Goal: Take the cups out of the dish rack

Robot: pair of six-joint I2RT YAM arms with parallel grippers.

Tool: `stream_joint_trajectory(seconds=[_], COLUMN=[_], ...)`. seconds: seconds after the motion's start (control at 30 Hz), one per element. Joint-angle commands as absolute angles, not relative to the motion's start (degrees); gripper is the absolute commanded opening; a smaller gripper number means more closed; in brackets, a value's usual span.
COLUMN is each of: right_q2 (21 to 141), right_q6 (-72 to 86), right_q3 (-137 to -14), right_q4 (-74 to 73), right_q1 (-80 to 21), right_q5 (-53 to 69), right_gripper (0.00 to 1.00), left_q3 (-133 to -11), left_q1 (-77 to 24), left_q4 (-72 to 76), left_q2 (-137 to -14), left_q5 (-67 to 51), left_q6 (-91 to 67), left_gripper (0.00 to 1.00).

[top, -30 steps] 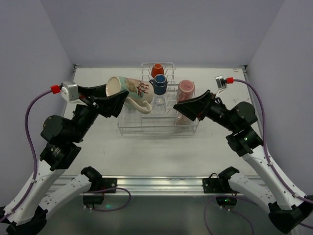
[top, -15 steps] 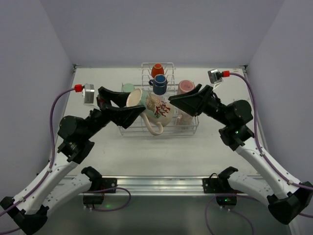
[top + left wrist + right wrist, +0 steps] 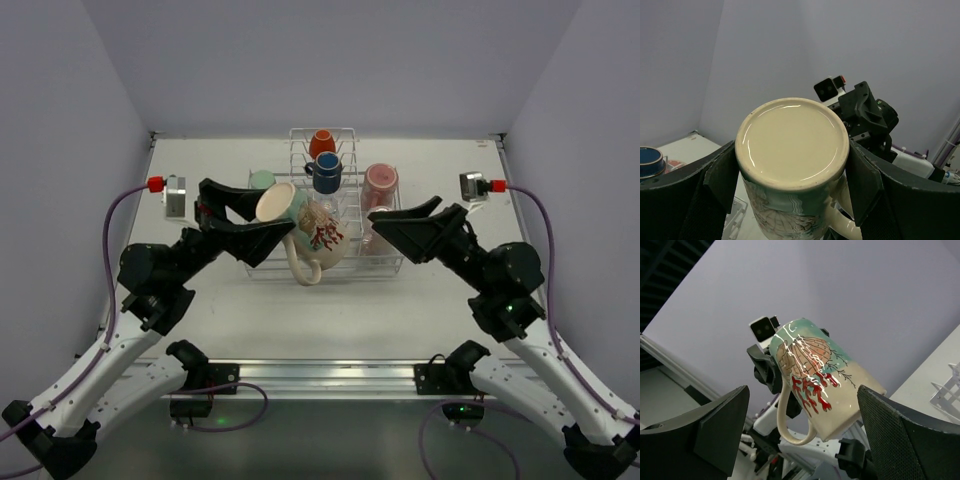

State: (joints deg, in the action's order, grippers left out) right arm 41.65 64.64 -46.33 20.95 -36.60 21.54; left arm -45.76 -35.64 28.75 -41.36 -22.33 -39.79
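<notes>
My left gripper [image 3: 275,212] is shut on the cream mug [image 3: 312,232] with a red coral and shell print. It holds the mug tilted in the air over the front of the dish rack [image 3: 372,262], handle hanging down. In the left wrist view the mug's base [image 3: 792,142] fills the space between my fingers [image 3: 720,180]. My right gripper [image 3: 388,232] is open and empty, facing the mug [image 3: 825,375] from the right, apart from it. In the rack stand an orange-red cup [image 3: 321,143], a dark-blue mug [image 3: 326,172], a pink tumbler [image 3: 380,185] and a mint-green tumbler [image 3: 262,180].
The wire rack stands at the middle back of the white table [image 3: 330,310]. Grey walls close in the left, right and back. A corner of the rack [image 3: 947,390] shows at the right of the right wrist view.
My left gripper has carried the mug from above the rack's left side rightward and lower, handle turning down. My right gripper rose toward it, then drew back to the right.
</notes>
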Motion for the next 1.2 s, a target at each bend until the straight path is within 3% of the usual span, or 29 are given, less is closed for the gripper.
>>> stream_joint_trajectory(seconds=[0.0, 0.23, 0.9, 1.0, 1.03, 1.13, 1.17], right_q2=[37.8, 42.3, 58.3, 58.6, 58.4, 56.5, 55.3], right_q6=[61.4, 71.8, 80.5, 78.5, 77.9, 74.2, 73.0], right_q3=[-44.1, -36.7, -45.2, -47.4, -48.1, -48.8, -48.8], right_q4=[13.8, 28.2, 59.4, 57.9, 57.3, 52.9, 51.6], right_q1=[-36.8, -40.2, -45.4, -46.4, -46.6, -46.7, -46.7], right_q5=[10.9, 25.6, 30.6, 29.3, 28.7, 25.9, 25.2], right_gripper=[0.92, 0.91, 0.84, 0.79, 0.7, 0.57, 0.47], left_q3=[-47.8, -47.0, -40.9, -40.0, -39.6, -38.3, -37.9], left_q1=[-35.6, -35.6, -35.6, -35.6, -35.6, -35.5, -35.6], left_q4=[39.1, 40.1, 45.2, 45.4, 45.3, 43.7, 43.1], left_q2=[-40.5, -41.5, -41.0, -41.6, -41.4, -40.2, -39.8], left_q5=[-19.8, -19.5, -19.9, -20.5, -20.6, -20.2, -20.0], left_q6=[-39.7, -39.9, -44.2, -44.3, -44.2, -43.2, -42.8], left_gripper=[0.0, 0.0, 0.0, 0.0, 0.0, 0.0, 0.0])
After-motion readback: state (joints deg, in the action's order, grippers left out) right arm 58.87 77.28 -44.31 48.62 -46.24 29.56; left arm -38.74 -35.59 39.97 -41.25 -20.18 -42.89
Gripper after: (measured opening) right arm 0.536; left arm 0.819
